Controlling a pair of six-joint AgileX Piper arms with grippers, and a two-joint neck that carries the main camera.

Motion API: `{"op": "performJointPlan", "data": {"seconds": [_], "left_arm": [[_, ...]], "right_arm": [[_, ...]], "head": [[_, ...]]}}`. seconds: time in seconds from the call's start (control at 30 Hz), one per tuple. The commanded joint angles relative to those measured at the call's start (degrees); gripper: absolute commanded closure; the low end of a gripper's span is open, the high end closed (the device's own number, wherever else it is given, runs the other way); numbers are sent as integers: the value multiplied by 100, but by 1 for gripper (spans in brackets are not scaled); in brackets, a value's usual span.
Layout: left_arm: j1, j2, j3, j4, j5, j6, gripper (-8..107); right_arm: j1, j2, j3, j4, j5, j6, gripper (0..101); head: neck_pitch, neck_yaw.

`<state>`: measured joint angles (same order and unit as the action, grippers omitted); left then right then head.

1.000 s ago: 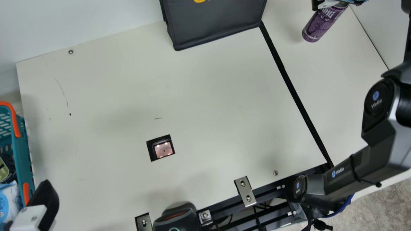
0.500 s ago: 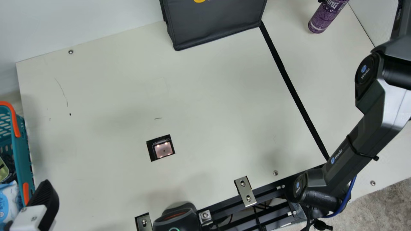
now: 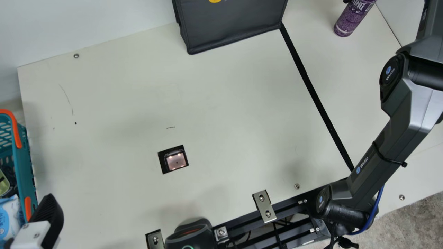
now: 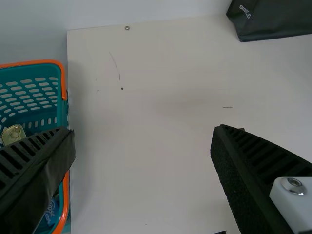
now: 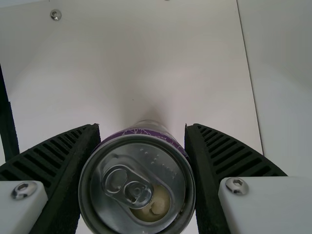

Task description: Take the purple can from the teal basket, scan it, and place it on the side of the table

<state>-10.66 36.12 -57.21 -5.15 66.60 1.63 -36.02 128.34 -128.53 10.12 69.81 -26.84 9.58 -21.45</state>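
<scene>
The purple can (image 3: pixel 350 20) is clamped between the right fingers (image 3: pixel 346 1), its side finely patterned, its silver lid (image 5: pixel 158 173) bearing a pull tab (image 5: pixel 138 193); its upper end is cut off in the main view; whether its base touches the surface (image 3: pixel 225 103), I cannot tell; a dark bag (image 3: pixel 232 29) stands left of those fingers; the left fingers (image 3: pixel 52 214) are apart, one hiding part of the teal basket (image 3: pixel 25 166).
</scene>
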Motion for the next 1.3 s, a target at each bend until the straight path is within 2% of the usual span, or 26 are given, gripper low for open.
{"op": "performJointPlan", "data": {"seconds": [0.0,0.8,1.27], "left_arm": [[0,0,0,0,0,0,9],[0,0,0,0,0,0,9],[0,0,0,0,0,0,9]], "right_arm": [[8,17,10,-60,9,4,88],[86,-33,-92,-300,9,106,8],[118,-287,-103,-388,9,203,6]], "head": [[-166,-13],[-166,-13],[-166,-13]]}}
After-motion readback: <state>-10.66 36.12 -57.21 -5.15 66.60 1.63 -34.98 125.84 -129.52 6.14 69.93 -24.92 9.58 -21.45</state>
